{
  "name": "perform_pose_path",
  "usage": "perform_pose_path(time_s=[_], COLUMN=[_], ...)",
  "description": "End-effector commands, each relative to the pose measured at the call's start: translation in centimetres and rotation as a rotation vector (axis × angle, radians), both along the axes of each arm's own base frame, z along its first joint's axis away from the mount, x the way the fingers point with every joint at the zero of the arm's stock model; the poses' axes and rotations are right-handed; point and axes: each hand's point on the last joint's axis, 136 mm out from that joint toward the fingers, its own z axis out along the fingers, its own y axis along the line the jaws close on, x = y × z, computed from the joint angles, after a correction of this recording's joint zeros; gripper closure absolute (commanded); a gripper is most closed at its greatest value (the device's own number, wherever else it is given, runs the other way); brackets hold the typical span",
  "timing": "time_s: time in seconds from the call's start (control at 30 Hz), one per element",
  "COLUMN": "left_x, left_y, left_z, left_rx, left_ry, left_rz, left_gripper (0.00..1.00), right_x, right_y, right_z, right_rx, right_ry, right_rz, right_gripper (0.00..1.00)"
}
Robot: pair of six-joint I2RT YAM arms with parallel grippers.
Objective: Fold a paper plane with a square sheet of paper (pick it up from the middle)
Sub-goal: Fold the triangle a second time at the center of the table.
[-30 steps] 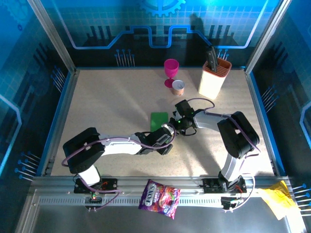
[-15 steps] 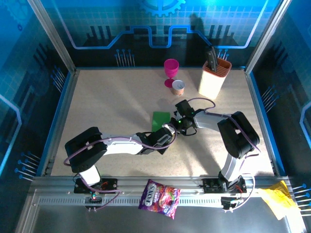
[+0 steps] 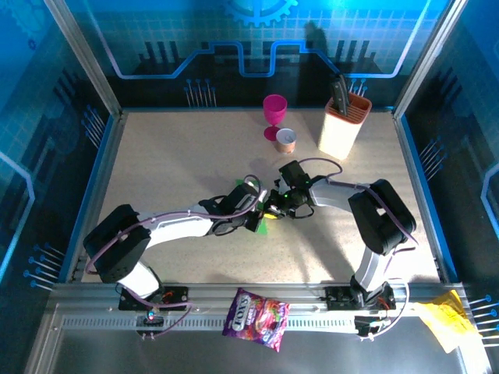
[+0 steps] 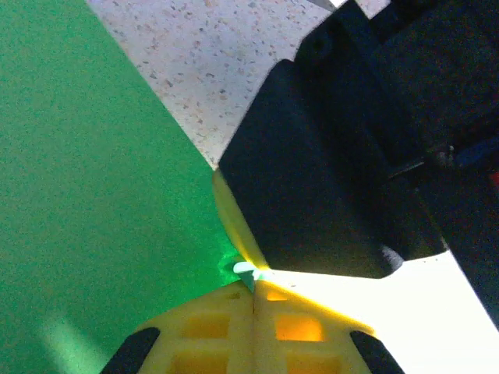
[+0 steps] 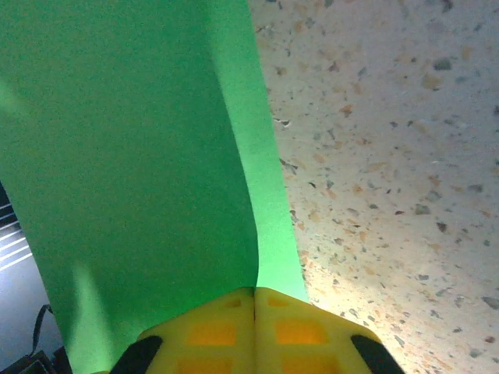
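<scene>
On the surface (image 5: 390, 156), the right end effector (image 5: 254, 300) is clamped shut on the green paper (image 5: 132, 156) spreading ahead of it; the left end effector (image 4: 253, 304) is shut too, seemingly nipping its edge.

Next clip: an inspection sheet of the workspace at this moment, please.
Surface: speckled beige table, no spills seen.
Job's things: green sheet of paper, held mid-table.
Clutter: pink goblet, small cup, knife block at the back; purple snack bag, yellow crumpled paper at the front edge.
Grippers: left claw shut on the sheet; right claw shut on it too.
Cables: purple cables along both arms, none seen snagged.
Surroundings: blue panelled walls.
</scene>
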Motion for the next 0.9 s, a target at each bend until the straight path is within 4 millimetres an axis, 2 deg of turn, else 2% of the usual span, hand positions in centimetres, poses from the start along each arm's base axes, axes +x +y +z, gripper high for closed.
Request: perform_pose_path(time_s=[0.0,0.13,0.23,0.47,0.6,0.87], left_x=[-0.9,-1.2,-1.5,-2.3,-2.4,-2.7], left_y=[-0.9,-0.9,-0.6,0.1,0.5,1.3], left_z=[0.7,0.3,-0.1,-0.8,-1.1,-1.9], left_rx=[-0.070,-0.068,-0.058,-0.035,-0.023,0.004], left_ry=[0.048,0.066,0.078,0.100,0.113,0.131], left_rz=[-0.027,-0.034,-0.034,-0.038,-0.028,-0.002], left_gripper=[1.00,1.00,1.00,1.00,1.00,1.00], right_x=[-0.5,0.1,0.8,2.4,2.5,2.4], right_y=[0.5,0.0,-0.8,-2.6,-2.9,-2.0], right_z=[1.1,1.9,2.7,4.7,4.1,2.5], right_rx=[0.025,0.016,0.012,0.012,-0.016,-0.039], right_ry=[-0.012,-0.034,-0.052,-0.095,-0.087,-0.055], right_rz=[0.030,0.025,0.006,-0.028,-0.013,0.037], right_gripper=[0.80,0.58,0.53,0.50,0.51,0.56])
